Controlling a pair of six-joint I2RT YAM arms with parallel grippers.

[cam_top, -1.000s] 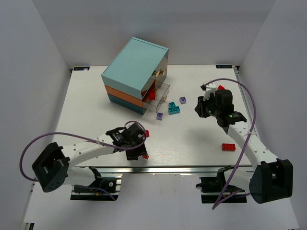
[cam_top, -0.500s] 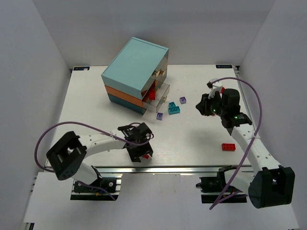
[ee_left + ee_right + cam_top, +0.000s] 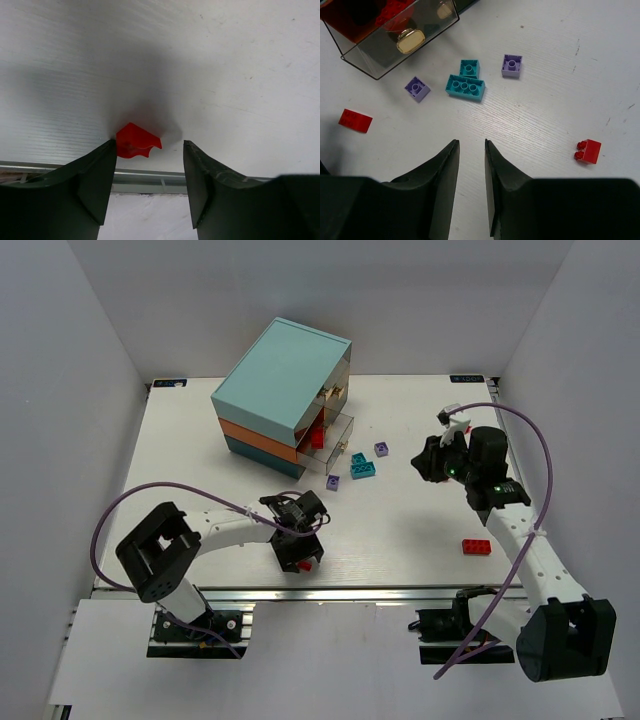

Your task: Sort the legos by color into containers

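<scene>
The chest (image 3: pixel 283 390) has light-teal, orange and blue layers; one clear drawer (image 3: pixel 330 435) stands pulled out with red bricks in it. My left gripper (image 3: pixel 150 150) is open and low over the table's front edge, and a small red brick (image 3: pixel 136 141) lies between its fingers, against the left one. This brick also shows in the top view (image 3: pixel 312 562). My right gripper (image 3: pixel 471 142) is slightly open and empty, hovering right of the loose bricks. Below it lie two teal bricks (image 3: pixel 465 86), two lavender bricks (image 3: pixel 512 65) and two red bricks (image 3: pixel 355 120).
The open drawer (image 3: pixel 395 35) with its gold handle (image 3: pixel 410 40) is at the upper left of the right wrist view. Another red brick (image 3: pixel 477 546) lies at the front right. The metal rail of the table's edge (image 3: pixel 145 176) runs just below my left fingers.
My left gripper has moved slightly right, coming down around the small red brick. My right gripper has risen slightly.
</scene>
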